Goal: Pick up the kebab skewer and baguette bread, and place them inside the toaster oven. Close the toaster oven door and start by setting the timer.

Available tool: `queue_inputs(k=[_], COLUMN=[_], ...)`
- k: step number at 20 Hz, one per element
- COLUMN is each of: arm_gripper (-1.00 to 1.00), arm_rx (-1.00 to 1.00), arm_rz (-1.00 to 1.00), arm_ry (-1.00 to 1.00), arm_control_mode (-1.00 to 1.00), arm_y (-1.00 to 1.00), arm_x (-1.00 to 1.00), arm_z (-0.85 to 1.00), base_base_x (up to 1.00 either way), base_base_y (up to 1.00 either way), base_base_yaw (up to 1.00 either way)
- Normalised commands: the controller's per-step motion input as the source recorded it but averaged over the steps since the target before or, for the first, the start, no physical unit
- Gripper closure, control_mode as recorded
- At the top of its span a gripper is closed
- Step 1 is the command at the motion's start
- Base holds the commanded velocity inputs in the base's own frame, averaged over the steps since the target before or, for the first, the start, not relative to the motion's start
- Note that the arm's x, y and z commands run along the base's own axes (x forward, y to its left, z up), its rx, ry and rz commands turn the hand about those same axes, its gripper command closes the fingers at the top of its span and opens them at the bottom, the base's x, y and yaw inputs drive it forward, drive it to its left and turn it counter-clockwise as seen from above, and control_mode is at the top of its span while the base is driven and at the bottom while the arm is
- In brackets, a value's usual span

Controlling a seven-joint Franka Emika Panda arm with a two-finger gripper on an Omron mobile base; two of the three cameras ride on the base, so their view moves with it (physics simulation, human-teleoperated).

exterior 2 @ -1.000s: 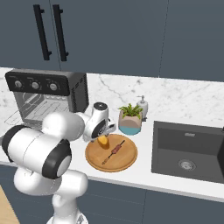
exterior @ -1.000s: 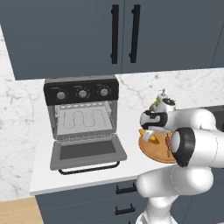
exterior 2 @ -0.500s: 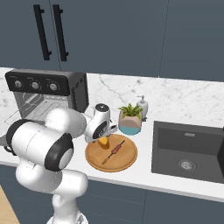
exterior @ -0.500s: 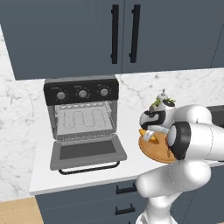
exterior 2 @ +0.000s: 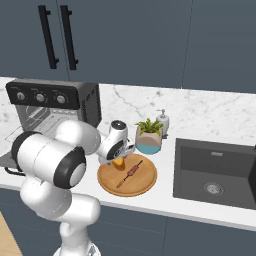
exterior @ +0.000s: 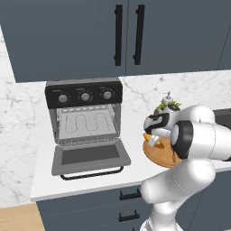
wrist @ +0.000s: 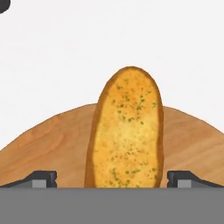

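The baguette bread (wrist: 127, 131) lies on a round wooden plate (wrist: 48, 140), golden and flecked with herbs. My gripper (wrist: 113, 179) is open, one fingertip on each side of the loaf's near end, not touching it. From the right base view the gripper (exterior 2: 118, 159) hangs just over the baguette bread (exterior 2: 119, 164), and the kebab skewer (exterior 2: 131, 172) lies beside it on the plate (exterior 2: 135, 186). The toaster oven (exterior: 83, 97) stands to the left with the toaster oven door (exterior: 90, 158) dropped open and its racks bare.
A potted plant (exterior 2: 148, 137) and a soap dispenser (exterior 2: 162, 122) stand just behind the plate. A dark sink (exterior 2: 215, 170) lies to the right. Dark wall cabinets with black bar handles (exterior: 128, 34) hang above the counter.
The hand has sunk slightly toward the baguette and the elbow has shifted. The jaws stay open; bread, skewer and oven have not moved.
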Motion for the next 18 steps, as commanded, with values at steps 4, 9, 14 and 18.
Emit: queue_inputs(k=[4,9,14,18], arm_gripper=[-1.0,-1.0,-1.0,-1.0], arm_rx=[0.0,0.0,0.0,0.0], arm_rz=[0.0,0.0,0.0,0.0], arm_ry=[0.0,0.0,0.0,0.01], arm_control_mode=[-1.0,-1.0,-1.0,-1.0], arm_y=[0.0,0.0,0.0,0.0], arm_x=[0.0,0.0,0.0,0.05], arm_z=[-0.09,-0.11,-0.09,0.0], base_base_x=[0.0,0.0,0.0,0.0], base_base_y=[0.0,0.0,0.0,0.0], base_base_yaw=[0.0,0.0,0.0,0.0])
